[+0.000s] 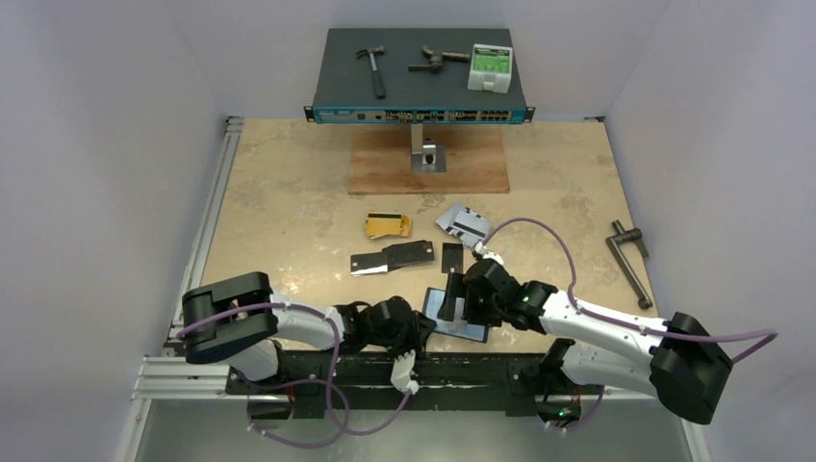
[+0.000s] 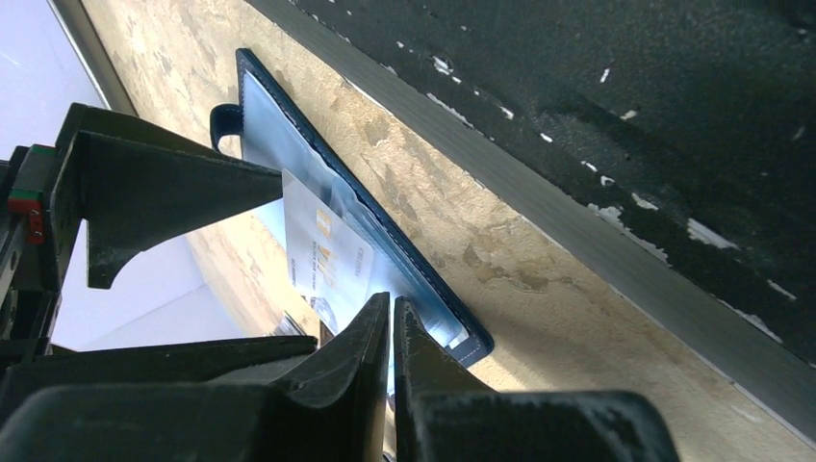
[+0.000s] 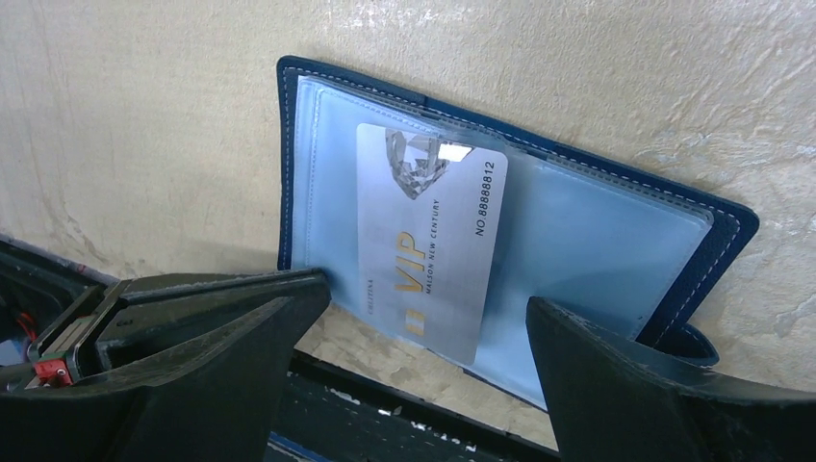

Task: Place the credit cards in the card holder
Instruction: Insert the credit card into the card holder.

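The card holder (image 1: pixel 462 325) (image 3: pixel 736 226) (image 2: pixel 385 226) lies open near the table's front edge, its clear pockets facing up. A silver-grey credit card (image 3: pixel 433 241) (image 2: pixel 327 252) lies on top of the pockets. My right gripper (image 1: pixel 460 298) (image 3: pixel 428 296) is open, its fingers on either side of that card without touching it. My left gripper (image 1: pixel 421 327) (image 2: pixel 393 313) is shut, its tips over the holder's near end by the card's edge. Gold (image 1: pixel 387 225), silver-grey (image 1: pixel 465 224) and black (image 1: pixel 409 254) cards lie loose mid-table.
A network switch (image 1: pixel 420 72) carrying a hammer (image 1: pixel 371 67) and other items stands on a wooden board (image 1: pixel 428 164) at the back. A metal crank handle (image 1: pixel 627 258) lies at the right. The black front rail (image 1: pixel 385 366) runs just below the holder.
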Robot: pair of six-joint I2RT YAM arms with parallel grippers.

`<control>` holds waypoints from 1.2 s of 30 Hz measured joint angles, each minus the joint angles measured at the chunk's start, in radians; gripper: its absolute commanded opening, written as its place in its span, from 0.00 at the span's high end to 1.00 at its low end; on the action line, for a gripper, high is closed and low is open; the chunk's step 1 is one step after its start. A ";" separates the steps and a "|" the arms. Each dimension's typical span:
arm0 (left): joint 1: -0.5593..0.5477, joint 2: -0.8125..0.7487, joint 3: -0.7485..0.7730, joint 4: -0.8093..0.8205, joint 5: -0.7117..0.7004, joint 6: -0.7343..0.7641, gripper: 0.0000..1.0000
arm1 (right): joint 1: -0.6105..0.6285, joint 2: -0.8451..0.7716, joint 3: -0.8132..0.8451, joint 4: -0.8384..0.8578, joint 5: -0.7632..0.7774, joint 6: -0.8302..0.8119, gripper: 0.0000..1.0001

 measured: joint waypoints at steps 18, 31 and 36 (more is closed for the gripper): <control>0.006 -0.278 0.014 -0.242 -0.092 -0.125 0.78 | 0.001 0.039 0.025 0.006 0.013 0.000 0.13; 0.085 -0.091 -0.010 -0.156 -0.008 -0.027 0.79 | 0.029 0.078 0.048 0.007 0.014 0.013 0.14; 0.081 -0.075 0.000 -0.148 0.010 -0.019 0.79 | 0.051 0.090 0.051 0.018 0.014 0.028 0.14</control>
